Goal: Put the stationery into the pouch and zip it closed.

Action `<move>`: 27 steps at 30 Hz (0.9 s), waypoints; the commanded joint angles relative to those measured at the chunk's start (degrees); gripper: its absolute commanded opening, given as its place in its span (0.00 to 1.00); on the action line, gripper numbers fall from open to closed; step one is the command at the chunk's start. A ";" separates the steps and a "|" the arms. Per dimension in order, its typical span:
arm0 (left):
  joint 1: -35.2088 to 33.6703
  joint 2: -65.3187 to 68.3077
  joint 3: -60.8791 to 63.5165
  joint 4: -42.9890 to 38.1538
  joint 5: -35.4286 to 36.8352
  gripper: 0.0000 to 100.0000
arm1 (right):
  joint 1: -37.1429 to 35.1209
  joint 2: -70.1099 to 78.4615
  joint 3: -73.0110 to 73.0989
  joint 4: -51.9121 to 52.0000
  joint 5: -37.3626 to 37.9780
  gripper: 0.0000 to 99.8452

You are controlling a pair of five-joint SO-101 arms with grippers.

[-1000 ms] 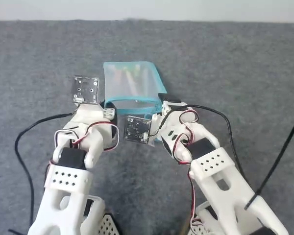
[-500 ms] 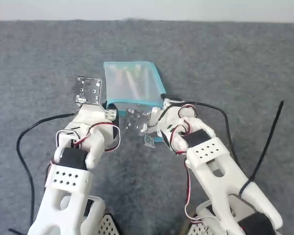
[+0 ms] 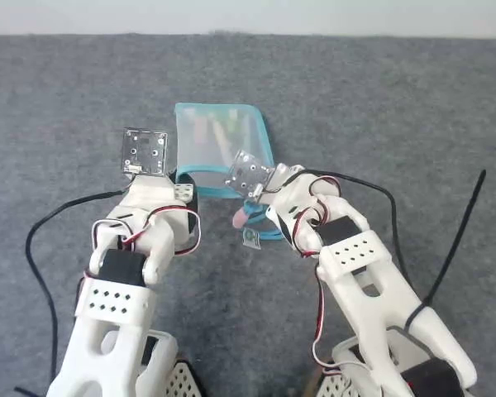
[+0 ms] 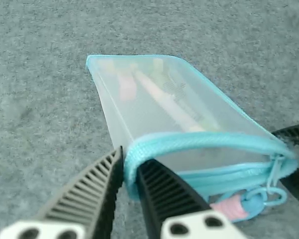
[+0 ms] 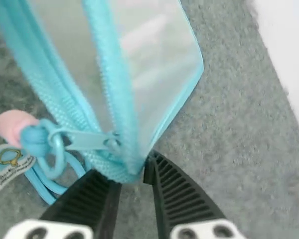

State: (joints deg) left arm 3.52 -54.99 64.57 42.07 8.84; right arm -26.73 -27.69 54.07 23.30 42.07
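Zipping stage: left gripper (image 4: pixel 128 175) and right gripper (image 5: pixel 134 173) each pinch an end of the translucent teal-trimmed plastic pouch (image 4: pixel 164 124); its teal zipper slider (image 5: pixel 84 141) likely needs drawing across next.

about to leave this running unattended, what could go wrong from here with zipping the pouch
1. The right claw pinches the pouch at its end seam, not the zipper pull hanging beside it; switching grip could let that end sag.
2. The left claw holds only the pouch's thin edge, so a zip tug may pull it free.
3. The pink charm and tag dangle near the track and might snag.
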 commanded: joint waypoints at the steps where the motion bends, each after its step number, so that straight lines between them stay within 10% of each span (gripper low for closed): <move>1: 1.32 -2.81 -1.27 -0.62 -0.79 0.04 | 0.22 -2.07 -4.57 1.10 -4.84 0.01; 10: 4.04 -16.88 -1.36 8.44 -6.15 0.15 | 0.31 -7.52 -22.68 28.00 -14.42 0.01; 27: 15.91 -37.54 1.10 21.89 -12.92 0.23 | 4.79 10.77 -43.25 39.34 -19.87 0.01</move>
State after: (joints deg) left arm 21.01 -91.74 66.33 64.40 -3.56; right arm -24.70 -17.05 15.03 62.24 23.16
